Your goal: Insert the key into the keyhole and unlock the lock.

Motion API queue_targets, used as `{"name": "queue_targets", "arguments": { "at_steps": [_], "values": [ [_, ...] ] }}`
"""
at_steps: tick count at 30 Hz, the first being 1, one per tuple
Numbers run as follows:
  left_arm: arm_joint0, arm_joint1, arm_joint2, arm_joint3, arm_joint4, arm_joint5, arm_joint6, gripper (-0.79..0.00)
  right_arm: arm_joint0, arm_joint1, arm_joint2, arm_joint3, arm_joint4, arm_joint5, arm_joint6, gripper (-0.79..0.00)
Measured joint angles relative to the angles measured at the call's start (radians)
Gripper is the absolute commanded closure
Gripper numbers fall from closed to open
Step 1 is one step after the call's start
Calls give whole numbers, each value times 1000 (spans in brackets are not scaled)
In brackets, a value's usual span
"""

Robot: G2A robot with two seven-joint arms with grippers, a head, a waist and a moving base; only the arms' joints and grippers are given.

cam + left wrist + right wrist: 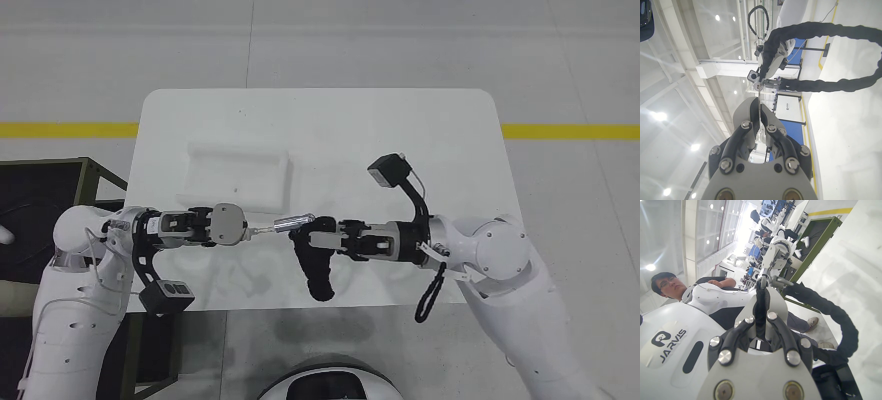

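Note:
My left gripper is shut on a thin metal key, held edge-on between its pads. The key's tip touches the round silver face of the lock cylinder; I cannot tell how deep it sits. The lock is a cable lock with a black fabric-covered cable looping away and hanging over the table. Facing the left gripper, my right gripper is shut on the black cable just behind the cylinder. Both grippers hover above the table's front middle.
A shallow white tray lies on the white table behind the left gripper. A green-framed cart stands off the table's left edge. The table's front edge runs just below the hanging cable.

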Motion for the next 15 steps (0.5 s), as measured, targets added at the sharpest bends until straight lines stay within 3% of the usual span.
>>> {"name": "queue_targets", "arguments": {
  "at_steps": [15],
  "values": [
    [2,15,8,-11,18,39,-25,0,3,2,-4,-4,-29,3,-1,0]
  ]
}}
